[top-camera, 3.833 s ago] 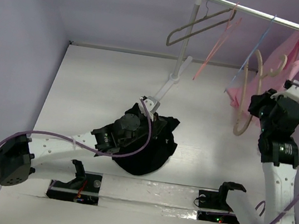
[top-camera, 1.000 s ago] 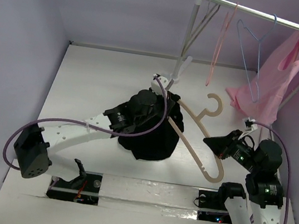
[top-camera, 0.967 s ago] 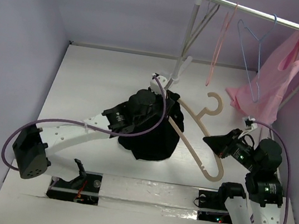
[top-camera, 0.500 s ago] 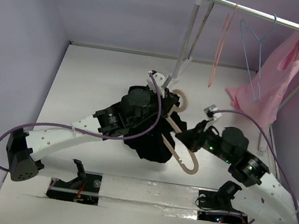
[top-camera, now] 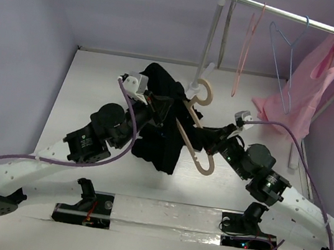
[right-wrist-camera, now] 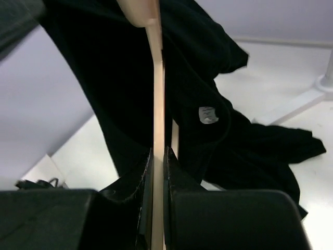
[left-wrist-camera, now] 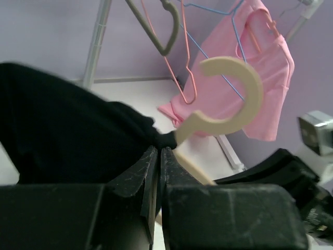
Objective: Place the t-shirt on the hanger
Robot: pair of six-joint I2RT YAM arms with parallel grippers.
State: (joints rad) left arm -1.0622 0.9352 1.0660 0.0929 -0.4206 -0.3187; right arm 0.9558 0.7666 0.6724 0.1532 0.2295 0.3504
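Observation:
The black t-shirt (top-camera: 161,124) hangs lifted above the table, draped over one arm of the tan wooden hanger (top-camera: 195,132), whose hook (top-camera: 204,91) points up near the rack post. My left gripper (top-camera: 161,102) is shut on the t-shirt's cloth near the collar; the left wrist view shows its tips (left-wrist-camera: 158,151) pinching black cloth (left-wrist-camera: 67,130) just below the hook (left-wrist-camera: 234,91). My right gripper (top-camera: 205,142) is shut on the hanger's free arm; in the right wrist view the tan bar (right-wrist-camera: 157,104) runs between its jaws (right-wrist-camera: 158,156), with the shirt (right-wrist-camera: 208,78) behind it.
A metal clothes rack (top-camera: 296,17) stands at the back right with its post (top-camera: 213,37) close behind the hanger. On it hang a grey hanger (top-camera: 226,33), a pink wire hanger (top-camera: 249,43), a blue wire hanger (top-camera: 284,54) and a pink garment (top-camera: 304,89). Purple walls enclose the table.
The left arm has risen and moved toward the back; the right arm has moved left. The t-shirt is lifted off the table, and the hanger has shifted left so one arm now lies inside the shirt.

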